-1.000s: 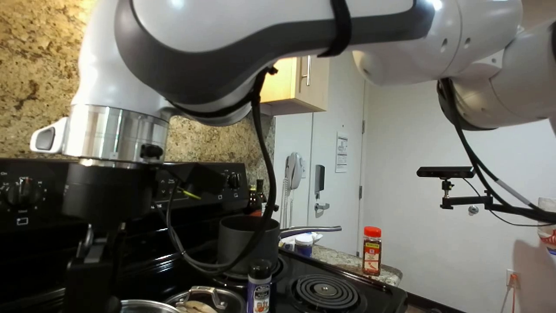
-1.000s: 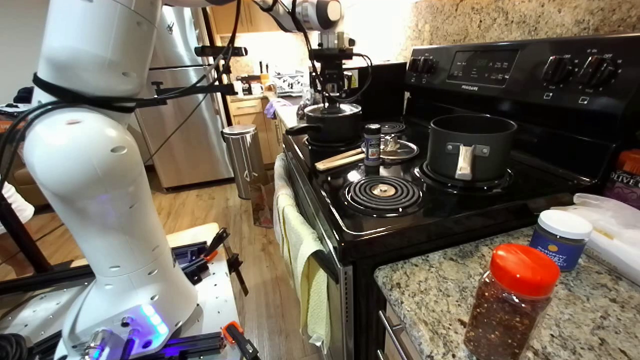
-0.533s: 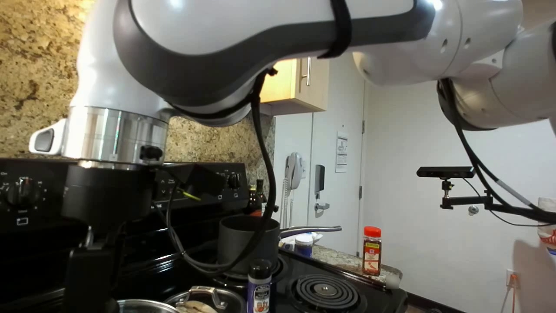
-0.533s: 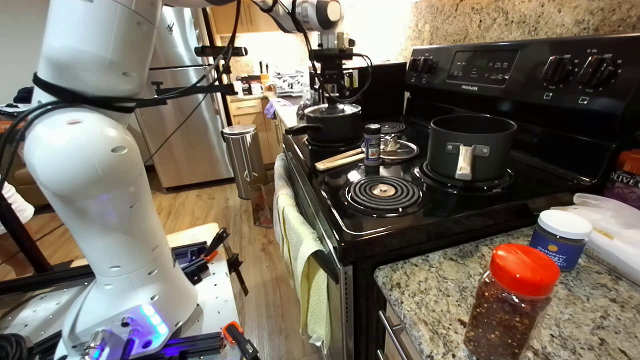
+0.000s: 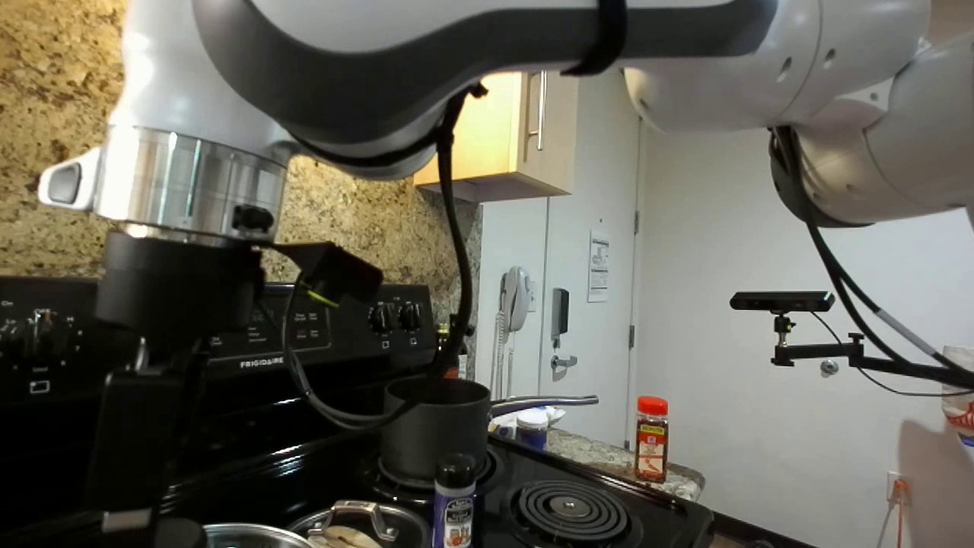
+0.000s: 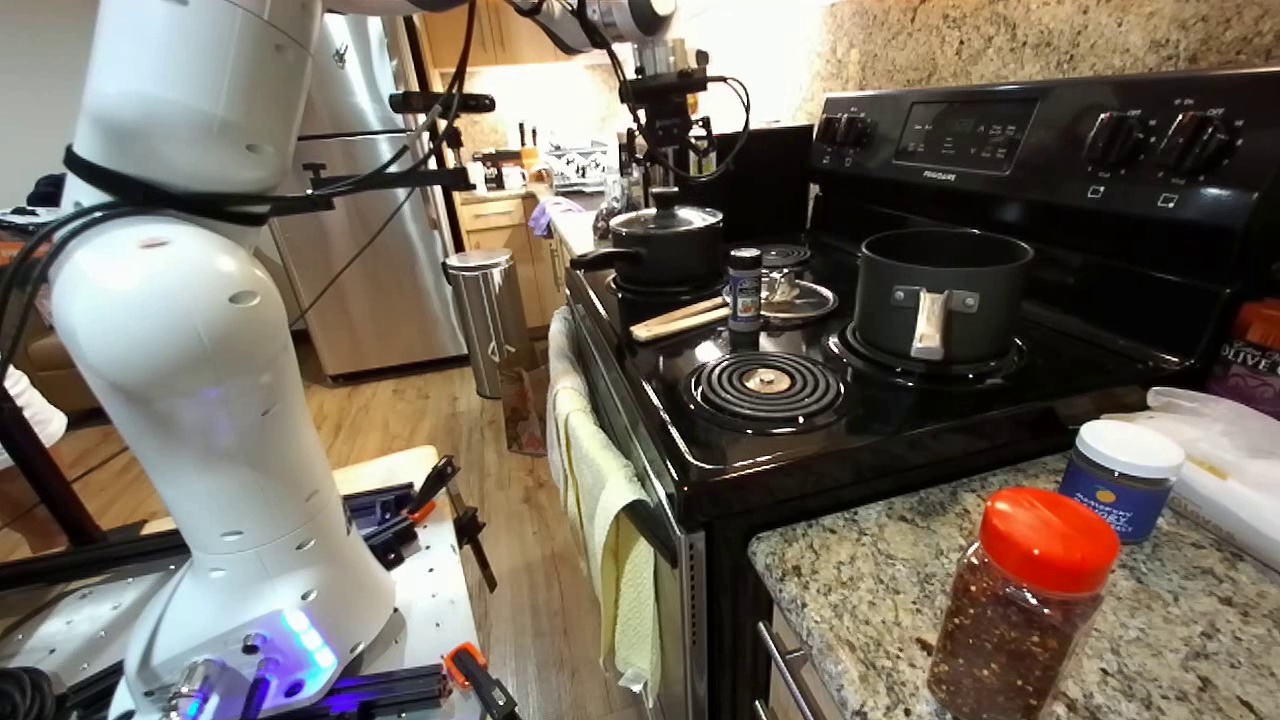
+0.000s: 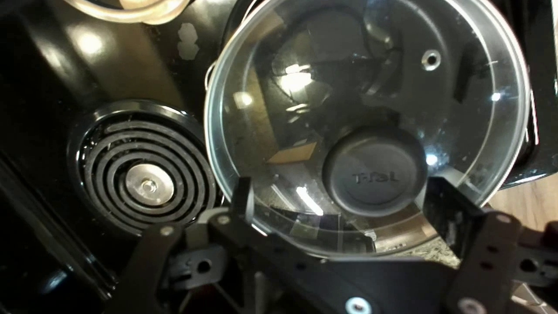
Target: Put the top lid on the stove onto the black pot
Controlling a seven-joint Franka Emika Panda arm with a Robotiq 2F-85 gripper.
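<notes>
A glass lid (image 7: pixel 392 87) with a round black knob (image 7: pixel 375 172) lies level on the black pot (image 6: pixel 680 258) with a long black handle, at the far end of the stove (image 6: pixel 900 412) in an exterior view. My gripper (image 7: pixel 340 179) hangs just over this lid, fingers spread wide. The knob appears between them in the wrist view, nearer the right finger, with gaps on both sides. Another dark, taller pot (image 6: pixel 945 300) with a steel handle stands uncovered on a rear burner. A second glass lid (image 6: pixel 808 303) with a steel handle rests on the stovetop.
A spice bottle (image 6: pixel 745 290) stands upright beside the second lid, near wooden utensils (image 6: pixel 680 322). A coil burner (image 6: pixel 767 385) sits in front. On the counter are a red-capped jar (image 6: pixel 1020 610) and a white-lidded blue jar (image 6: pixel 1122 480). The stove's back panel (image 6: pixel 1060 150) rises behind.
My gripper has opened from around the knob and risen, tilting slightly. The lid has stayed on the pot, and its knob now shows below the fingers in an exterior view.
</notes>
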